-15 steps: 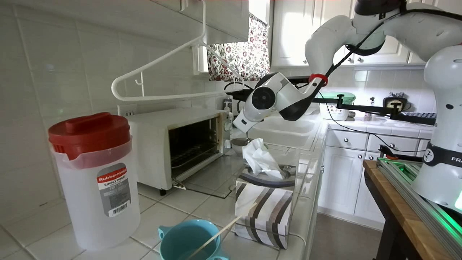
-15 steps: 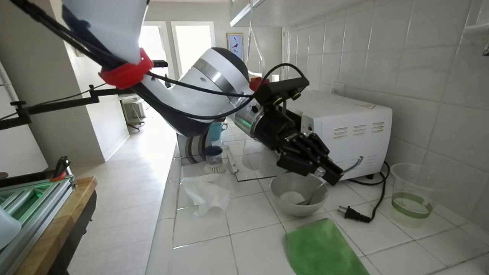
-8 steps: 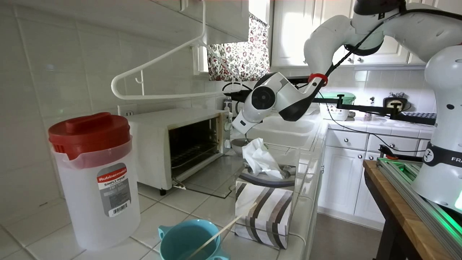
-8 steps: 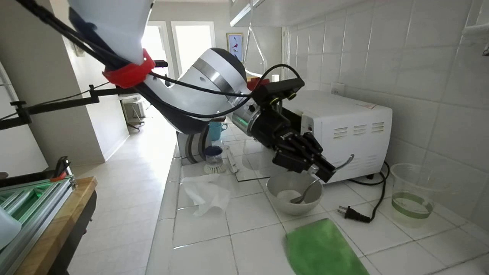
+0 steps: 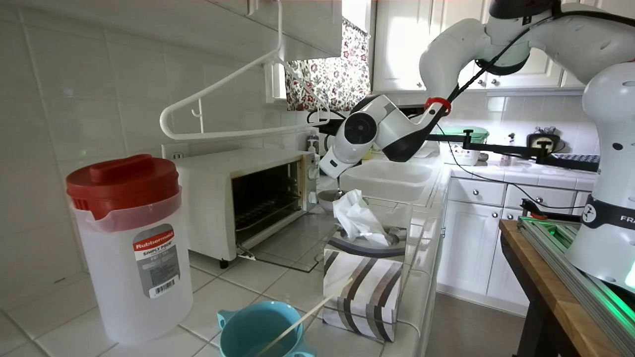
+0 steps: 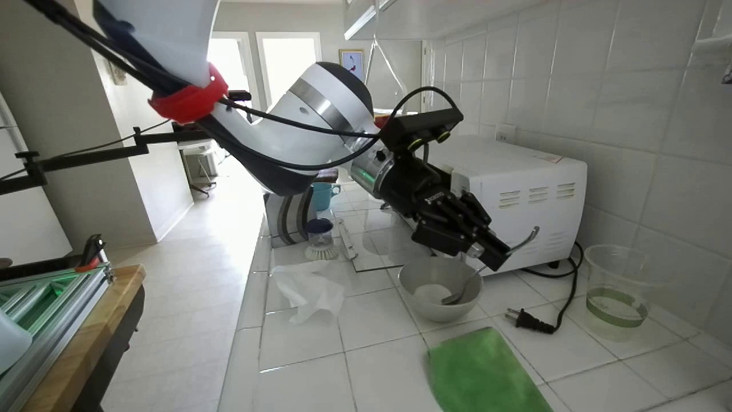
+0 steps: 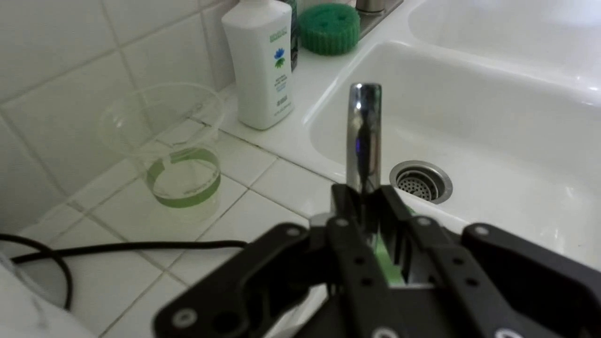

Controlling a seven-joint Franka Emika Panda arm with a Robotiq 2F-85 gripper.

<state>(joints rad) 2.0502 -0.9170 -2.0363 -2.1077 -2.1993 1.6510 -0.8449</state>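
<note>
The end effector [image 7: 362,199] has its jaws drawn tight on the handle of a metal spoon [image 7: 364,136], whose curved end juts out past the grip. The spoon slants downward, its head inside a grey bowl [image 6: 437,313]; whether it touches the bottom cannot be told. The bowl stands upright on the white-tiled counter [image 6: 377,360], with a green cloth [image 6: 486,372] just beside it and a black plug [image 6: 532,321] near. Close by is a white toaster oven [image 6: 520,200], its glass door lowered in both exterior views. A little farther out stands a clear cup [image 7: 185,183] with a green band; beyond it come a white bottle [image 7: 263,65], a green scrubber [image 7: 330,29] and the sink [image 7: 497,122]. On another side of the bowl lie a crumpled white sheet [image 6: 311,292] and a brush [image 6: 320,240], then a striped tissue box [image 5: 367,297]. Well apart, past the oven, are a blue mug [image 5: 260,317] with a thin stick [image 5: 308,313] leaning in it and a red-lidded pitcher [image 5: 129,258].
</note>
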